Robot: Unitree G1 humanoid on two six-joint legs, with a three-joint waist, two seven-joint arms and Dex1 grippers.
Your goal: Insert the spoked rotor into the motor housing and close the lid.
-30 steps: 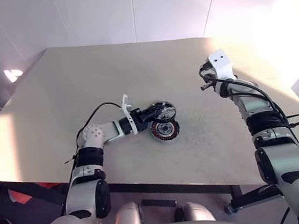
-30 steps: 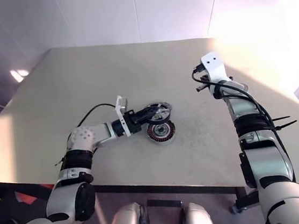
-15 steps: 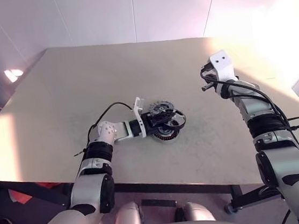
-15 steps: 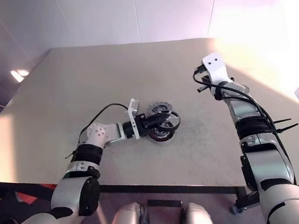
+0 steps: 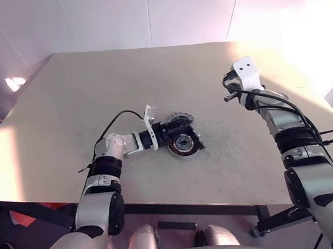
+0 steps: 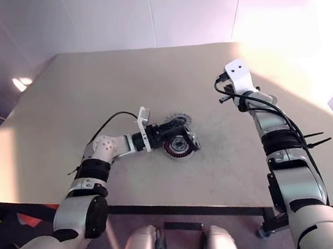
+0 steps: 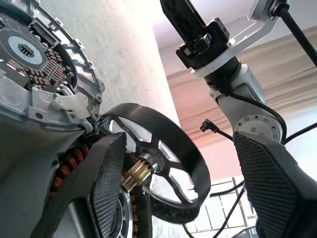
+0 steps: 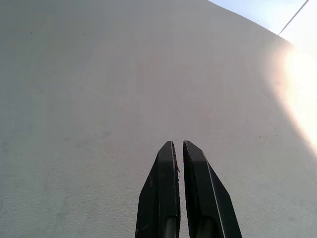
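The spoked rotor (image 7: 194, 159), black-rimmed with silver spokes and a brass pinion at its hub, rests tilted on the motor housing (image 7: 69, 166), whose copper windings show beneath it. My left gripper (image 7: 178, 141) lies level over the housing (image 5: 180, 153) and is open, with its fingers (image 7: 106, 183) either side of the rotor; the far one stands clear of the rim. The grey ribbed lid (image 5: 181, 117) lies on the table just behind the housing. My right gripper (image 8: 177, 145) is shut and empty, hovering above the table's far right (image 5: 228, 91).
The beige table (image 5: 149, 78) has bare surface all around the parts. Its front edge runs close under my left elbow. A white wall stands behind the table.
My left gripper has lowered the rotor onto the housing and spread its fingers away from the rim. The right arm has kept still.
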